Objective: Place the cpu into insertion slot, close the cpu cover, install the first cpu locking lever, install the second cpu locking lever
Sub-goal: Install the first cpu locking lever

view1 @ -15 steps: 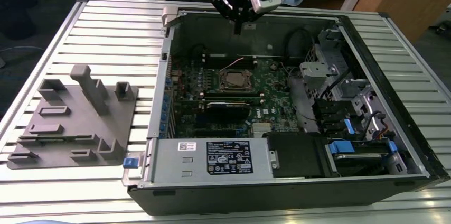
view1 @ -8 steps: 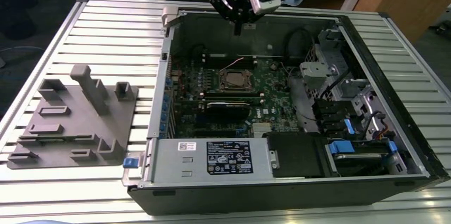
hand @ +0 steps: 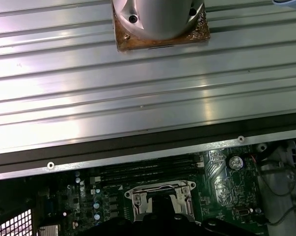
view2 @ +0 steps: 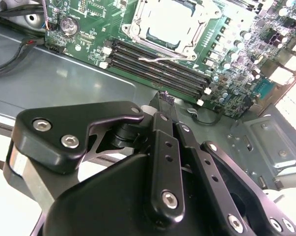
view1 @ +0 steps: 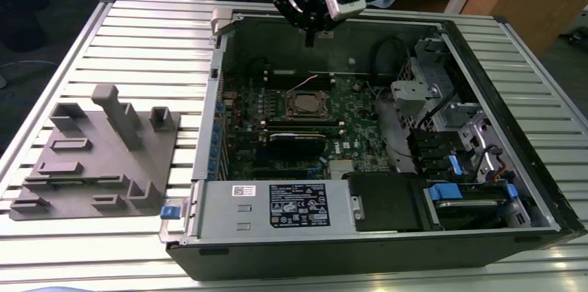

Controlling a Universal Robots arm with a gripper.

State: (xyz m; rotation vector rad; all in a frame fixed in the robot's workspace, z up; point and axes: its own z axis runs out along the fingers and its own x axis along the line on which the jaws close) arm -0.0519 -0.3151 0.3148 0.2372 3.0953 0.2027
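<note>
Gripper (view1: 310,36) hangs at upper centre of the exterior view, fingers pressed together, with open room below. Cpu (view2: 170,22) sits in insertion slot (view1: 308,105) at mid-frame, cpu cover (view2: 136,30) closed around it. Locking levers are hard to make out.

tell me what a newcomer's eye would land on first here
The open computer case on the slatted metal table stands out first, its green motherboard exposed with the insertion slot near the middle. The black end effector hangs over the far end of the case, and a grey moulded fixture lies on the exterior view's left.
</note>
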